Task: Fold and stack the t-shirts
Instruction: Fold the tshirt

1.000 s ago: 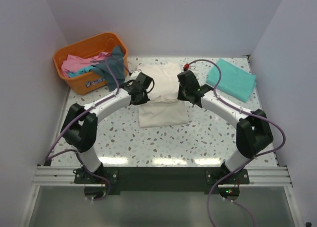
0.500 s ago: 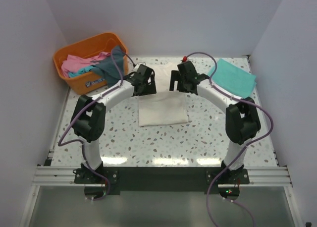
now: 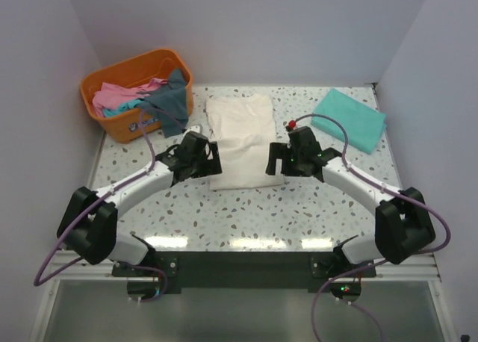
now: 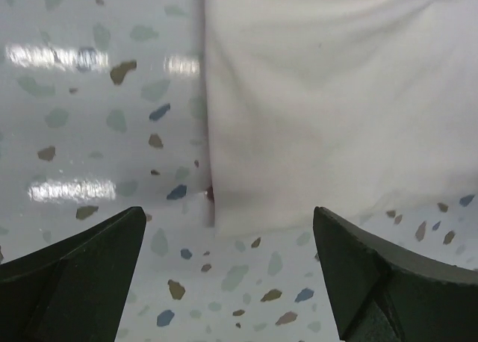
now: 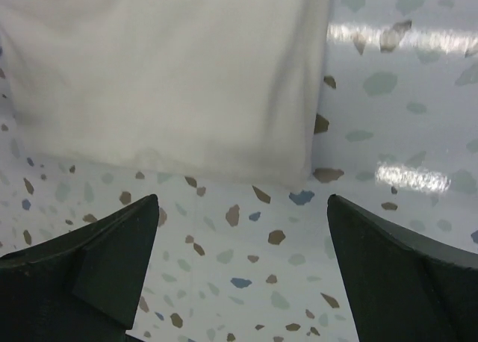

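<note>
A cream-white t-shirt (image 3: 243, 140) lies flat on the table as a long folded strip, with no print showing. My left gripper (image 3: 210, 161) stands open and empty at its near left corner. My right gripper (image 3: 275, 160) is open and empty at the near right corner. In the left wrist view the cream t-shirt (image 4: 328, 95) ends just beyond the left gripper (image 4: 228, 282). The right wrist view shows the cream t-shirt (image 5: 164, 81) ahead of the right gripper (image 5: 243, 275). A folded teal-green t-shirt (image 3: 349, 119) lies at the far right.
An orange basket (image 3: 106, 123) stands at the far left corner with pink, teal and dark grey-blue t-shirts (image 3: 146, 97) heaped in it. White walls close in the speckled table (image 3: 246, 215) on three sides.
Both grippers have gone from shut to open and let go of the cream t-shirt. Both arms went out to the far side, then drew back to the shirt's near corners.
</note>
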